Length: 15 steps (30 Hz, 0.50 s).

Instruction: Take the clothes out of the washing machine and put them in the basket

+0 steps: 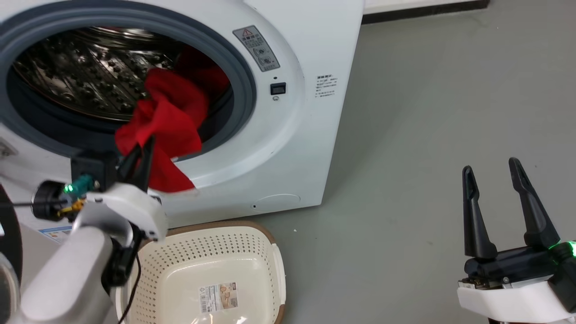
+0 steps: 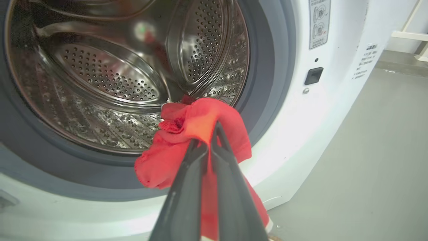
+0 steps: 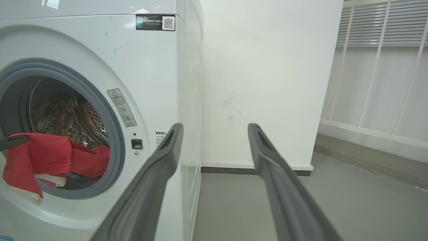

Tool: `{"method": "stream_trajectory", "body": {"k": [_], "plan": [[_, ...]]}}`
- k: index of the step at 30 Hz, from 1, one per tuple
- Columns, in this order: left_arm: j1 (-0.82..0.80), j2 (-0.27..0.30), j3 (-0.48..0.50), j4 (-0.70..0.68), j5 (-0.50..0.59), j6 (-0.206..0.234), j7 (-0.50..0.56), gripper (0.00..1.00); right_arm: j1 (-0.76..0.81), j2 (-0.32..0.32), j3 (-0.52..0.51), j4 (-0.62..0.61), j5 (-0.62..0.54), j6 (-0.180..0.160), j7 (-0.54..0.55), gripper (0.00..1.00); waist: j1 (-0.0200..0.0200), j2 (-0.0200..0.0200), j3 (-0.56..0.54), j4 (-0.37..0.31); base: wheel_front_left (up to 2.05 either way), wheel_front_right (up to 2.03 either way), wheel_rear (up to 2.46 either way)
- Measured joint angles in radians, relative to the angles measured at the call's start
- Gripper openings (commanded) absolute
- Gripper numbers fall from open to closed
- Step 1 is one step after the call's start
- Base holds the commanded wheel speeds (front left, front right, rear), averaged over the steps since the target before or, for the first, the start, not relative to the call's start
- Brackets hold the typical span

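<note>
The left gripper (image 1: 145,148) pinched the clothes (image 1: 173,112) at the washing machine (image 1: 288,148) mouth, the basket (image 1: 272,245) placed below to catch them, the right gripper (image 1: 492,168) spread wide.

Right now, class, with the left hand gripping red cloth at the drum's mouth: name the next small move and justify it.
Probably pull the left hand back and down toward the basket. It is shut on the clothes, which drape over the washing machine's rim with part inside; the basket stands open just below.
</note>
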Motion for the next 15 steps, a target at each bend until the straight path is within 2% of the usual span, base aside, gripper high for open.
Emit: {"method": "stream_trajectory", "body": {"k": [8,15], "plan": [[0.15,0.002,-0.026,-0.107,-0.015,0.057,0.013,0.0,0.024,0.0,-0.005,0.016,-0.003,0.0,0.0,1.0,0.0,0.0,-0.039,0.029,0.0,0.0,0.0],[0.252,-0.014,-0.054,-0.1,-0.036,0.068,0.009,0.0,0.053,0.0,-0.004,0.029,-0.012,0.0,0.0,1.0,0.0,0.0,-0.078,0.036,0.0,0.0,0.0]]}}
